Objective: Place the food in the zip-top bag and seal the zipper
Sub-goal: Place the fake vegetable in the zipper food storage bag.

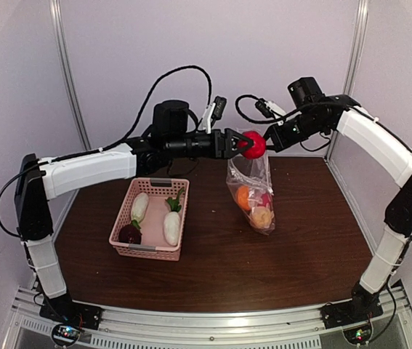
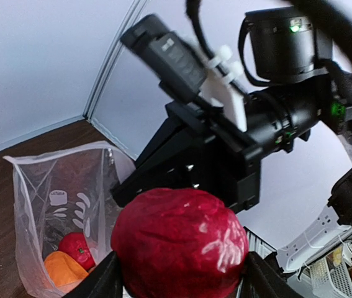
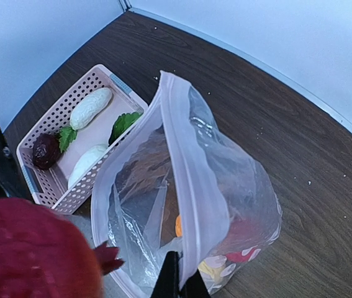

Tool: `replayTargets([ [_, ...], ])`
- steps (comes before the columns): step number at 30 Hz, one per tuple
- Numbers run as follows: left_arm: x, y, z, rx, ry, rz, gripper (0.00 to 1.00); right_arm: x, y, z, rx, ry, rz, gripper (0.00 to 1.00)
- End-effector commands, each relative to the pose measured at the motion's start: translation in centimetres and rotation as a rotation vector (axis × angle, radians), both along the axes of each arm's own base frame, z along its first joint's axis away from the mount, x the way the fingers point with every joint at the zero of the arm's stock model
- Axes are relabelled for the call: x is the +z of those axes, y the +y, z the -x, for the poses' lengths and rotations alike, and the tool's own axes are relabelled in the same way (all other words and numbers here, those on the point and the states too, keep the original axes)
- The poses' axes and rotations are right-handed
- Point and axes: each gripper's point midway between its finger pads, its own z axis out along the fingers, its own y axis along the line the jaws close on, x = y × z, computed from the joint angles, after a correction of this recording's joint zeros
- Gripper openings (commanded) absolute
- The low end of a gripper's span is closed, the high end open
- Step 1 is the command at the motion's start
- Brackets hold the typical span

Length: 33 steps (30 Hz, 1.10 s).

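Observation:
My left gripper (image 1: 243, 144) is shut on a round red food piece (image 1: 254, 145), held in the air just over the mouth of the zip-top bag (image 1: 253, 190). In the left wrist view the red piece (image 2: 179, 242) sits between both fingers (image 2: 98, 282). My right gripper (image 3: 179, 280) is shut on the bag's rim and holds the bag (image 3: 225, 192) up and open. The pale zipper strip (image 3: 185, 155) runs along the mouth. Orange (image 1: 243, 196), red and yellow pieces lie inside. Two white radishes (image 1: 139, 206) (image 1: 171, 227) and a dark maroon piece (image 1: 129, 234) remain in the basket.
The pink lattice basket (image 1: 147, 251) stands on the brown table left of the bag, close beside it. Walls and a metal post close the back and right sides. Both arms meet above the table's far middle.

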Motion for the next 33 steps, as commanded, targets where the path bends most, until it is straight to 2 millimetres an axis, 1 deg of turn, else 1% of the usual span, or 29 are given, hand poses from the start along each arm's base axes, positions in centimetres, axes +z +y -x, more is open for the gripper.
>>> replayTargets([
  [1, 0.1, -0.9, -1.5, 0.079, -0.004, 0.026, 0.42, 2.1, 0.0, 1.2, 0.002, -0.011, -0.044, 0.00],
  [8, -4.1, -0.3, -5.1, 0.267, 0.055, -0.116, 0.40, 2.7, -0.3, 1.8, 0.003, -0.025, -0.054, 0.00],
  [12, -6.5, -0.2, -6.2, 0.314, 0.098, -0.194, 0.40, 3.4, -0.2, 2.1, 0.014, -0.035, -0.069, 0.00],
  [14, -7.4, -0.3, -6.6, 0.329, 0.118, -0.218, 0.40, 3.3, 0.2, 2.6, 0.041, -0.023, -0.081, 0.00],
  [16, -8.0, -0.8, -6.9, 0.327, 0.131, -0.232, 0.43, 3.0, 0.7, 3.1, 0.070, -0.006, -0.093, 0.00],
  [19, -8.4, -1.6, -7.2, 0.309, 0.143, -0.246, 0.53, 3.1, 1.4, 3.6, 0.098, 0.001, -0.103, 0.00],
  [22, -7.7, -2.5, -6.9, 0.261, 0.137, -0.223, 0.64, 3.5, 1.6, 3.7, 0.106, -0.007, -0.108, 0.00],
  [25, -5.6, -3.2, -6.0, 0.194, 0.093, -0.186, 0.78, 3.9, 1.3, 3.2, 0.084, -0.030, -0.092, 0.00],
  [26, -4.5, -3.3, -5.5, 0.158, 0.057, -0.170, 0.86, 3.9, 1.1, 3.1, 0.078, -0.039, -0.079, 0.00],
  [27, -3.5, -3.1, -5.3, 0.148, 0.030, -0.162, 0.92, 3.8, 0.8, 2.9, 0.073, -0.050, -0.060, 0.00],
  [29, -1.9, -2.5, -5.0, 0.139, -0.012, -0.156, 0.96, 3.5, -0.1, 2.4, 0.047, -0.069, -0.015, 0.00],
  [31, -0.1, -1.6, -4.6, 0.134, -0.054, -0.143, 0.98, 3.2, -1.1, 1.8, 0.014, -0.072, -0.005, 0.00],
  [33, 1.4, -0.7, -4.0, 0.123, -0.089, -0.131, 0.98, 2.8, -1.7, 1.5, -0.002, -0.062, -0.009, 0.00],
])
